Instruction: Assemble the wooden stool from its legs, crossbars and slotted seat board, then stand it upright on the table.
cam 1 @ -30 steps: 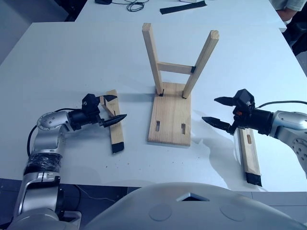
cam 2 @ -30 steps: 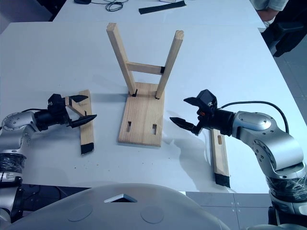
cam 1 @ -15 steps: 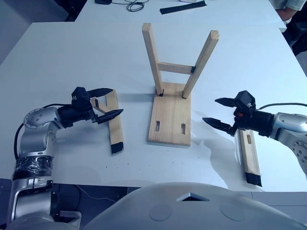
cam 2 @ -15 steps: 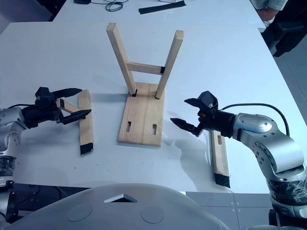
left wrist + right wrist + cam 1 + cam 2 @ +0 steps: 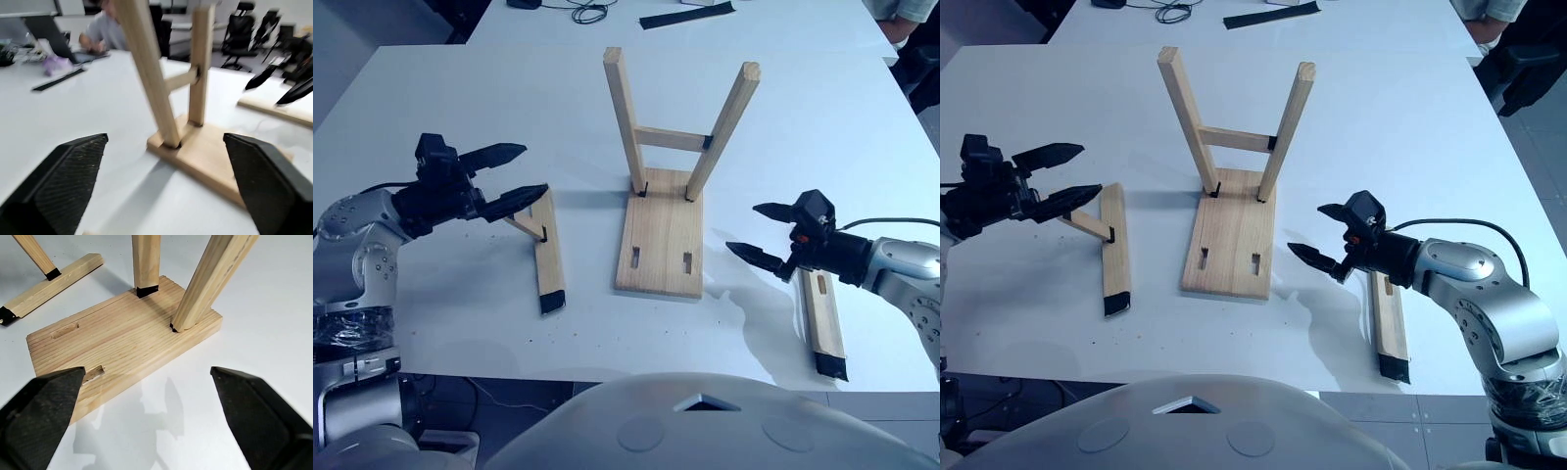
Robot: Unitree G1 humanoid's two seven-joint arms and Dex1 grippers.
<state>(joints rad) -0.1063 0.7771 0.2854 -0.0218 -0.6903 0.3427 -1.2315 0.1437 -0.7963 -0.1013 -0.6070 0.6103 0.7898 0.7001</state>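
The slotted seat board (image 5: pixel 661 240) lies flat mid-table with two legs (image 5: pixel 626 122) standing in its far slots, joined by a crossbar (image 5: pixel 671 138). To its left lies a loose leg (image 5: pixel 546 250) with a short crossbar stuck in it. Another loose leg (image 5: pixel 822 318) lies on the right. My left gripper (image 5: pixel 534 168) hangs open above the table, just left of the left loose leg. My right gripper (image 5: pixel 742 227) is open too, between the board and the right leg. The right wrist view looks between its fingers (image 5: pixel 39 416) at the board (image 5: pixel 122 338).
A black strip (image 5: pixel 685 15) and cables (image 5: pixel 587 12) lie on the table behind. White tabletop stretches to either side of the board. The table's front edge runs close below the loose legs.
My left arm has risen straight up, staying open. The right gripper has hardly shifted; the wooden parts have not moved.
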